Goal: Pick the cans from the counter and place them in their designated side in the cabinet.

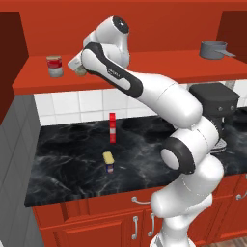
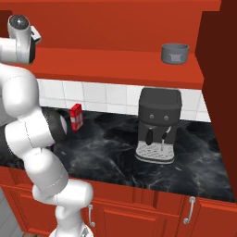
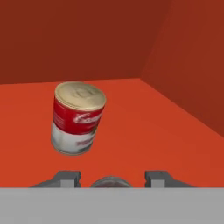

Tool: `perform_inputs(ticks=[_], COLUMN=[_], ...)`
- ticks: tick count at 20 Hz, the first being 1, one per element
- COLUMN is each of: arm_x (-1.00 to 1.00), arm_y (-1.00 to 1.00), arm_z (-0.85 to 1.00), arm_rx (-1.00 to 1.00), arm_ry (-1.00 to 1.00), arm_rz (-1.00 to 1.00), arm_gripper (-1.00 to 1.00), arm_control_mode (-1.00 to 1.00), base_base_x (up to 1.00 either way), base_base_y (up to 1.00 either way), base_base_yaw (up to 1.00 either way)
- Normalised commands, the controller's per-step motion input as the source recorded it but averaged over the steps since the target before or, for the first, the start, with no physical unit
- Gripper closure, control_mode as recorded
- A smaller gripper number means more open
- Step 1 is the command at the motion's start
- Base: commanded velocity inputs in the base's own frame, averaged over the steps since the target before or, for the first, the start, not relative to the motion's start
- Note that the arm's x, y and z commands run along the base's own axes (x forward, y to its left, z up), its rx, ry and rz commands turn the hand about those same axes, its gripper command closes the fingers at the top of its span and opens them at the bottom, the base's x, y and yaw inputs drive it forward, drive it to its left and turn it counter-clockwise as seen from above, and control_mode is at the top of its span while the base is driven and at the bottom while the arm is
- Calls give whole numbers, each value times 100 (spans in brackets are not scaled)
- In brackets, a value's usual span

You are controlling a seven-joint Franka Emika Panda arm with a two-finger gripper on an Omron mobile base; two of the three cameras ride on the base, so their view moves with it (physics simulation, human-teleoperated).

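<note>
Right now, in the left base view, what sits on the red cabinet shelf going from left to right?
Red-and-white round can → gripper, open around a small round can → grey pot at the far right of the cabinet shelf.

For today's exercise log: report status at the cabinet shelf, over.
Gripper open around round can on cabinet shelf. Blue tin on counter. Red-and-white can ahead, apart from fingers.

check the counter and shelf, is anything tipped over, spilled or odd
Nothing is spilled or damaged. The blue tin stands upright on the counter, the thin red box and red-and-white can stand upright, and the pot sits squarely on the shelf.
</note>
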Motion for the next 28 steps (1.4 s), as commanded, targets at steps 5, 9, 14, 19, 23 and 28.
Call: perform_inputs(ticks=[5,9,14,19,23,28], arm_x=[11,5,0,1,2,7], arm_y=[4,0,0,0,0,-2], arm_z=[-7,-10,-9,-7,-1,0], arm_rx=[-4,-4,-4,-3,0,0], arm_ry=[1,0,0,0,-1,-2], arm_rz=[0,0,1,1,2,2], arm_gripper=[100,100,-100,-100,-100,-100], arm_control_mode=[-100,-100,-100,-100,-100,-100], base_base_x=[0,0,0,0,0,0], base_base_y=[0,0,0,0,0,0], base_base_yaw=[0,0,0,0,0,0])
